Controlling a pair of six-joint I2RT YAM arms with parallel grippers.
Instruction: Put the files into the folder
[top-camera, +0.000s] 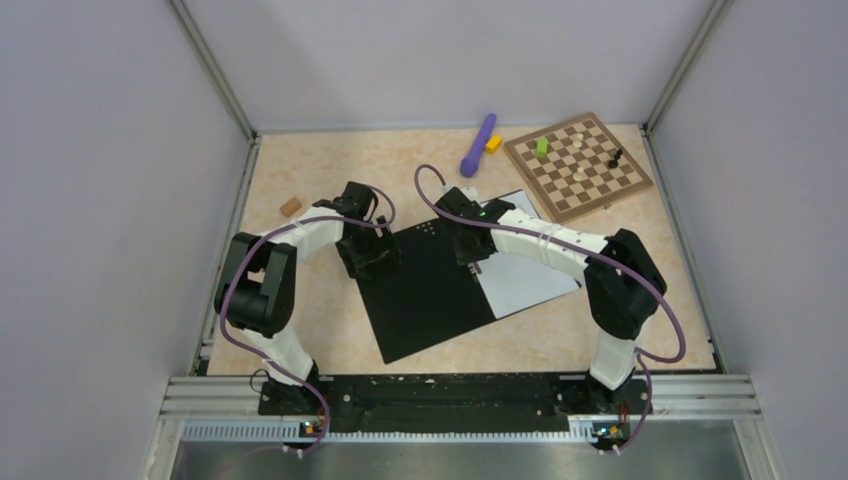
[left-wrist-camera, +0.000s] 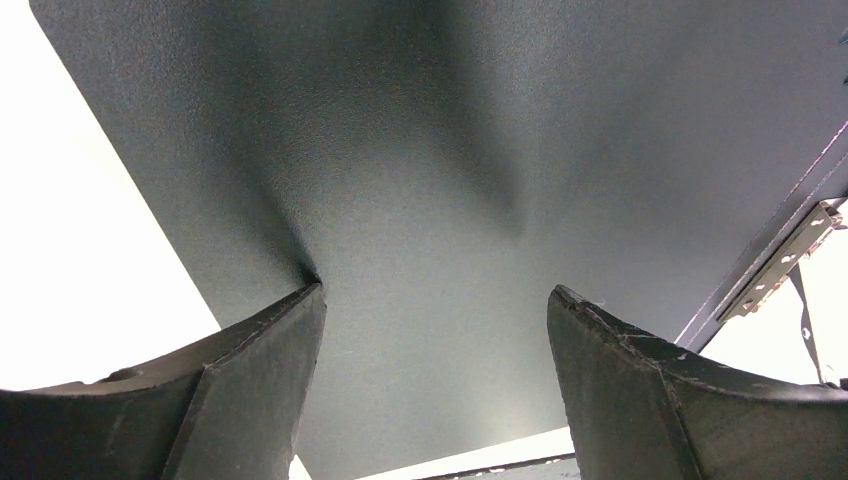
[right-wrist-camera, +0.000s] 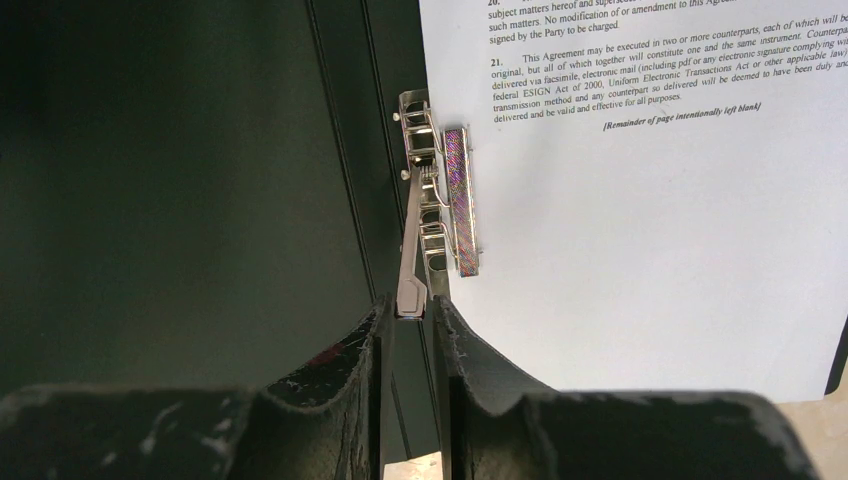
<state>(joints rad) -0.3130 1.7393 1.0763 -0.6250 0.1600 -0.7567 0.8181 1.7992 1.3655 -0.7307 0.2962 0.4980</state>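
Right gripper (right-wrist-camera: 410, 305) closes on clip (right-wrist-camera: 440, 190) on black folder (right-wrist-camera: 200, 200) holding white files (right-wrist-camera: 650, 230).

We observe the left arm (top-camera: 268, 300) folded at its elbow on the left side, forearm reaching inward and forward; its wrist turns downward; the left gripper (left-wrist-camera: 435, 295) stands with jaws spread wide, the two fingers (left-wrist-camera: 255, 370) well apart. The right arm (top-camera: 620, 285) bends at its elbow on the right side, forearm stretched leftward toward the centre; the right gripper (right-wrist-camera: 410, 305) points down, jaws drawn almost together and closing on a thin metal lever (right-wrist-camera: 411, 235). Both wrists sit near each other.
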